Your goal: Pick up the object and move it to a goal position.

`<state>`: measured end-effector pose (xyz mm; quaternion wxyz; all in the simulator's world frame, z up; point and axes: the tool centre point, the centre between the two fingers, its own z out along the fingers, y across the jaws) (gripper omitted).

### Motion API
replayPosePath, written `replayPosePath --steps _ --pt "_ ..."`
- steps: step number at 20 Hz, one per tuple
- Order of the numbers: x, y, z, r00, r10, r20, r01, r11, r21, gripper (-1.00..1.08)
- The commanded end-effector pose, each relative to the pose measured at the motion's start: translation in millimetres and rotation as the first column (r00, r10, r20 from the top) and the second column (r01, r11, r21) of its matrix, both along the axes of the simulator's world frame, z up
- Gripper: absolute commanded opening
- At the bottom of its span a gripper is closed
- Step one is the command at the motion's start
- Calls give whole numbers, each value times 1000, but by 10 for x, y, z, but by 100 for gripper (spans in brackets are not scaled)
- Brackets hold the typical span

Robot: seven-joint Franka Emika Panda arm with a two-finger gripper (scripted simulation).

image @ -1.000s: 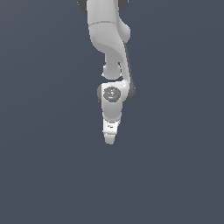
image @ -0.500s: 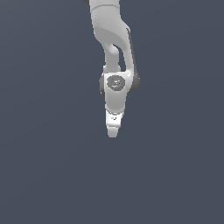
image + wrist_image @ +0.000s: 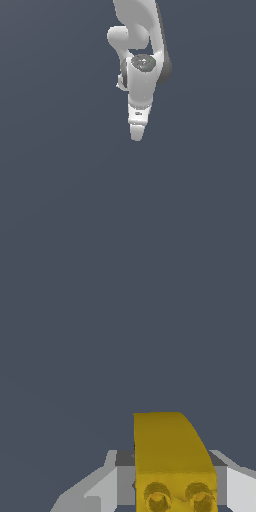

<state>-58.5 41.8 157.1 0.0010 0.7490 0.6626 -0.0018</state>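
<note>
Between the white pincer fingers, glossy mustard-yellow block, two round holes.

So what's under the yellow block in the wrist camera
Beyond the yellow block, held between the gripper fingers, only plain dark grey ground shows. Whatever lies directly behind the block is covered.

A simulated scene, not a real room: a uniform slate-grey backdrop fills both views, and the white arm is rendered smooth and untextured.
</note>
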Motion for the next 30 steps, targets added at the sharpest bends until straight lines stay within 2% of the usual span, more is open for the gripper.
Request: replayPosePath --steps 1,22,30 --pt "-74 83 250 1000 1 0 -1 1000 0 -100" --pt "-658 792 2471 1000 2 0 -2 1000 4 -100" --pt "-792 979 3102 1000 0 1 0 1000 4 -100"
